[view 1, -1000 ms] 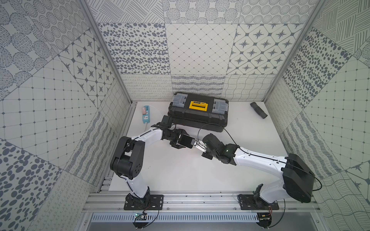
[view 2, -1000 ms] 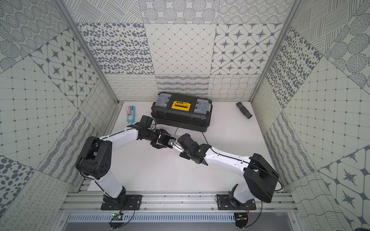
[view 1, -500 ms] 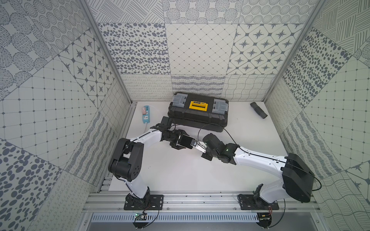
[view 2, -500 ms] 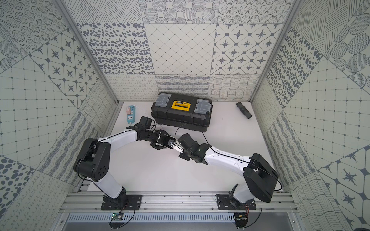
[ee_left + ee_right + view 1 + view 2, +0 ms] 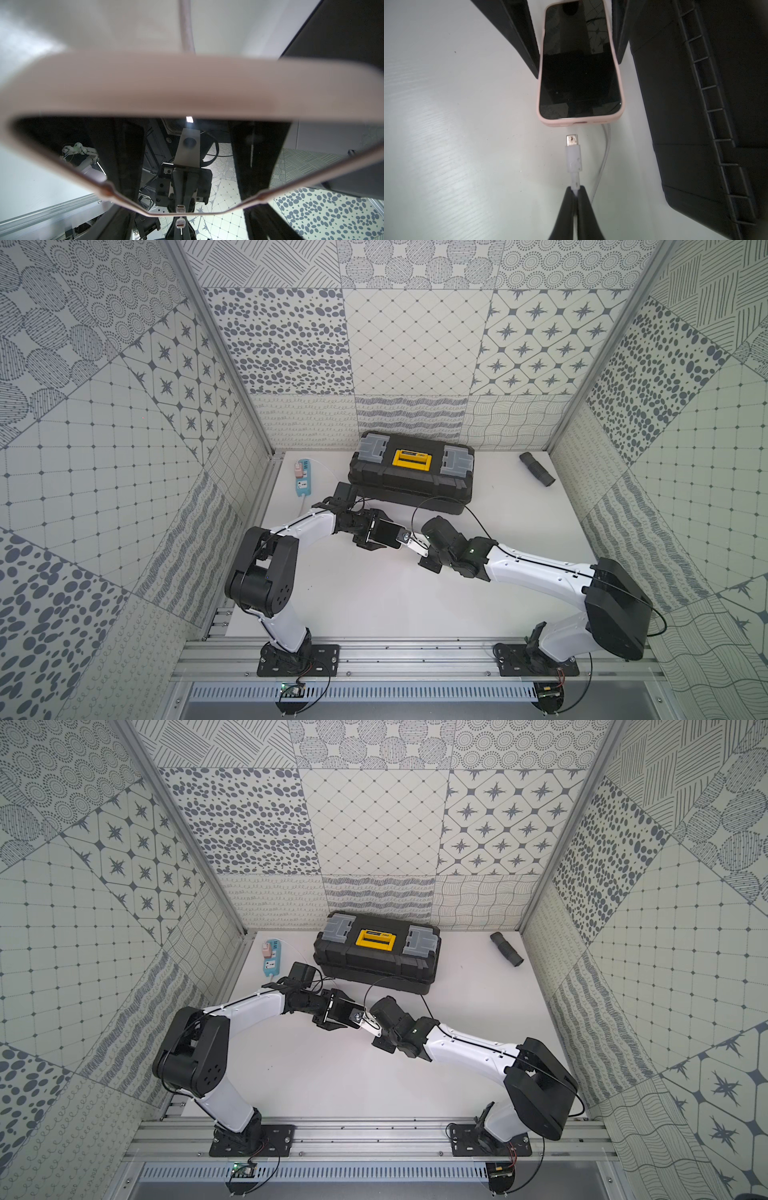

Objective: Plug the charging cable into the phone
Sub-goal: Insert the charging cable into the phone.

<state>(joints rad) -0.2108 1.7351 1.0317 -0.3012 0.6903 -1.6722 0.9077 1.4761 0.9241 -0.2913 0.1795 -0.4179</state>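
Observation:
The phone point(image 5: 388, 534) has a glossy black screen and a pale pink rim, and it is held up above the white table. My left gripper point(image 5: 374, 530) is shut on it, with a black finger point(image 5: 527, 41) pressed on each long side. In the left wrist view the phone point(image 5: 187, 87) fills the frame. My right gripper point(image 5: 575, 188) is shut on the white charging cable point(image 5: 572, 154) just behind its connector. The connector's metal tip points at the port in the phone's point(image 5: 579, 72) bottom edge, a small gap short of it. In the left wrist view the connector point(image 5: 180, 222) faces that same edge.
A black toolbox point(image 5: 411, 472) with a yellow handle stands right behind both grippers, close beside the phone. A blue power strip point(image 5: 302, 477) lies at the back left and a black ribbed tube point(image 5: 537, 475) at the back right. Cable slack point(image 5: 606, 149) curves under the phone's bottom edge.
The left arm has shifted only slightly. Both grips are the same, and the connector stays just short of the phone.

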